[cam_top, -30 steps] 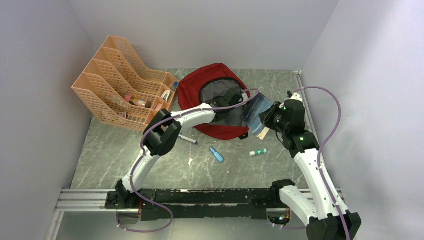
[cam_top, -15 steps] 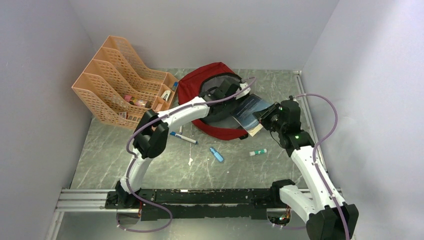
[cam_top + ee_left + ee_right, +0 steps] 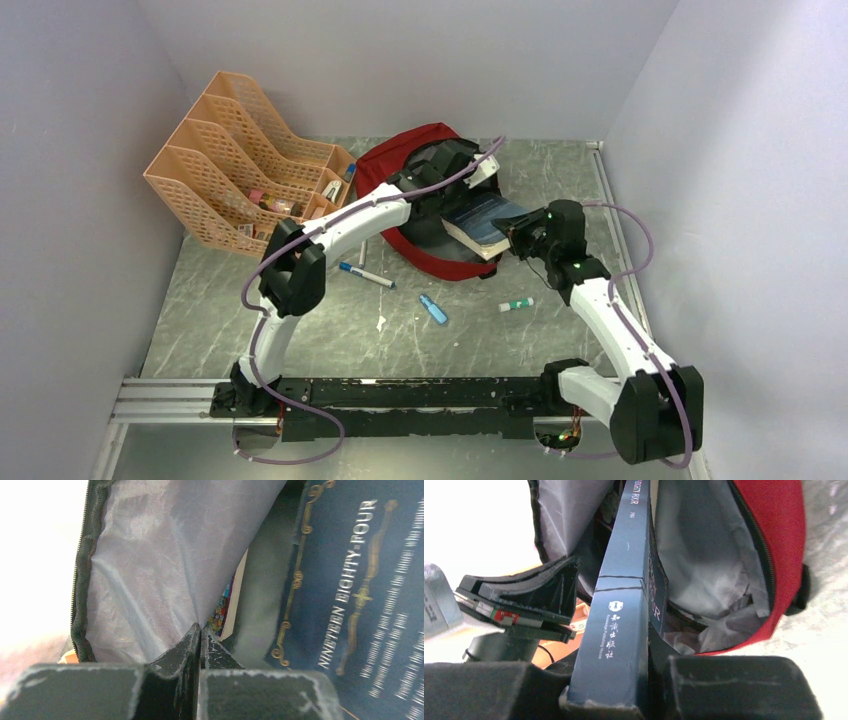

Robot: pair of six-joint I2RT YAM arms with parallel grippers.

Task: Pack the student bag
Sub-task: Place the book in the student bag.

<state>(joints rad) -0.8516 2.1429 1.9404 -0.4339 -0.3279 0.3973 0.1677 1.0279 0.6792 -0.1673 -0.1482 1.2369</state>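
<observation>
The student bag (image 3: 383, 172) is dark red with a grey lining and lies open at the table's far middle. My left gripper (image 3: 455, 166) is at the far rim of the opening. In the left wrist view it (image 3: 200, 630) is shut on the grey lining (image 3: 150, 555). My right gripper (image 3: 517, 238) is shut on a dark blue book (image 3: 483, 218) whose far end lies in the bag's mouth. The right wrist view shows its spine (image 3: 621, 605) between my fingers, with the red bag (image 3: 774, 530) ahead. The book's cover (image 3: 360, 580) reads "Nineteen Eighty-Four". Another book (image 3: 229, 605) sits inside.
An orange file rack (image 3: 235, 165) with small items stands at the far left. On the table in front of the bag lie a blue-capped marker (image 3: 366, 275), a small blue tube (image 3: 433, 308), a green and white stick (image 3: 516, 304) and a white scrap (image 3: 381, 322). Walls close in on the left, right and far sides.
My right gripper has moved left towards the bag and laid the book flatter into its mouth. My left gripper has risen at the bag's far rim.
</observation>
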